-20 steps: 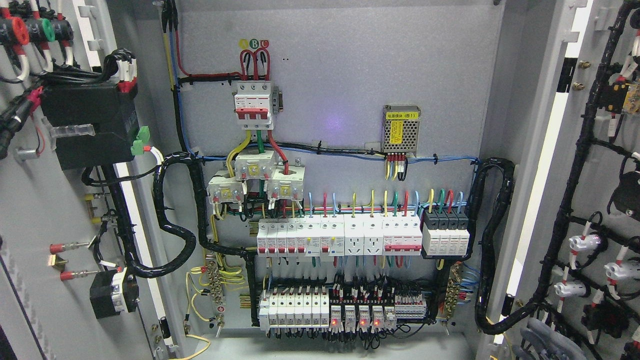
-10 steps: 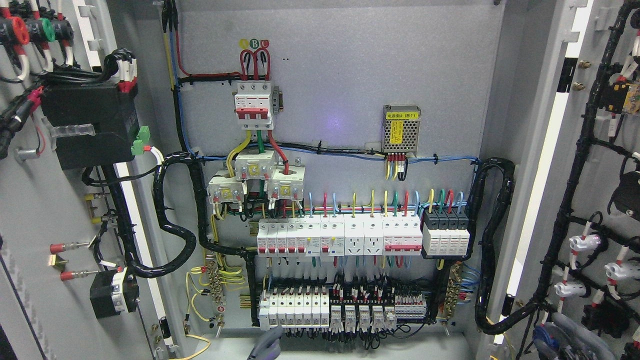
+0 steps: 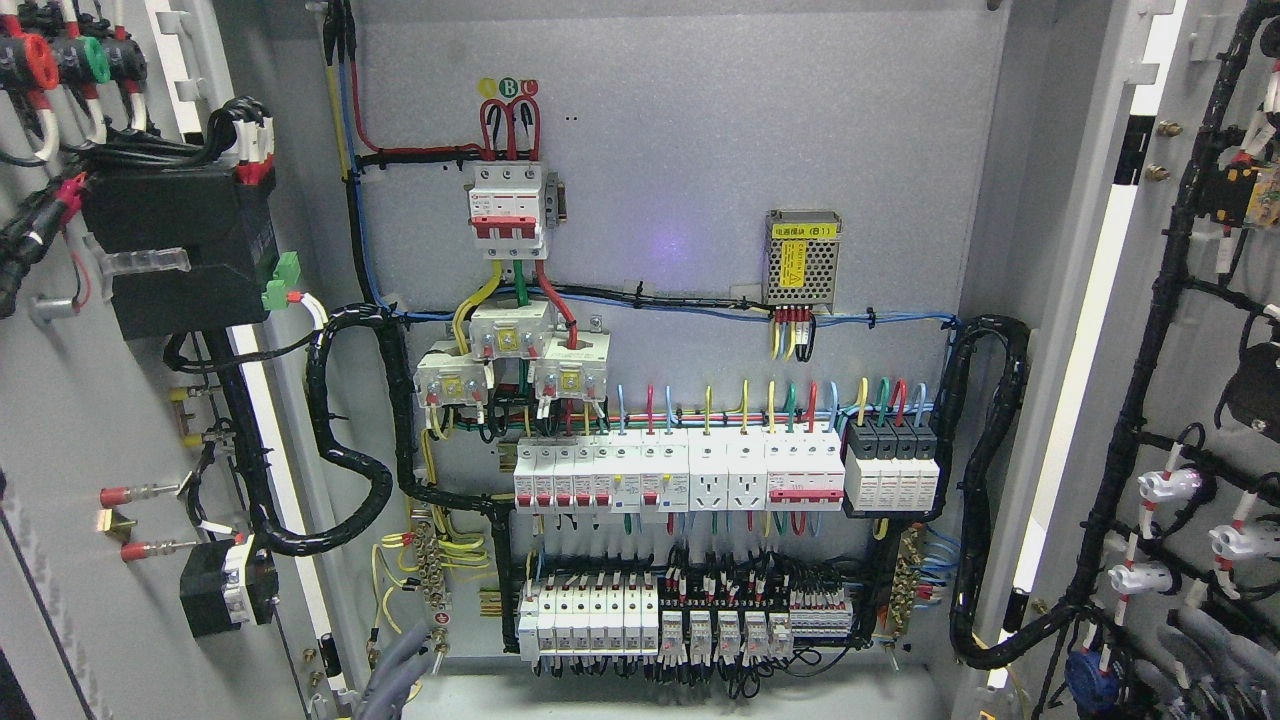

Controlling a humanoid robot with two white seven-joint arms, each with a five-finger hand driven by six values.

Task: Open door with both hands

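The left hand [image 3: 395,672] is poking up from the bottom edge, at the cabinet's lower left corner, just beside the foot of the left door [image 3: 80,600]. Only its grey fingers [image 3: 405,655] are showing; they are lying straight and close together, pointing upward, and they are gripping nothing. They are blurred, so I cannot tell whether they are touching the door's edge.

The right hand [image 3: 1215,650] is showing at the lower right corner, in front of the inner face of the right door [image 3: 1190,120]. Its grey fingers [image 3: 1200,630] are stretching out slantwise across the wiring there, loose and holding nothing. A blue plug [image 3: 1090,675] is sitting just to their left.

Both doors are standing wide open, one swung out to each side, with their inner faces turned toward us. The left door is carrying a black box [image 3: 170,250] near its top and a thick black cable bundle [image 3: 340,460] looping from it into the cabinet. The right door is carrying black cable runs and white connectors.

Between the doors, the cabinet's grey back panel [image 3: 700,120] is lying fully in view. A red-and-white switch block [image 3: 508,210] is sitting toward the upper left, a small mesh box with a yellow label [image 3: 802,262] toward the upper right, a long row of white breakers [image 3: 680,470] across the middle, and a second row of breakers [image 3: 590,615] along the bottom edge.
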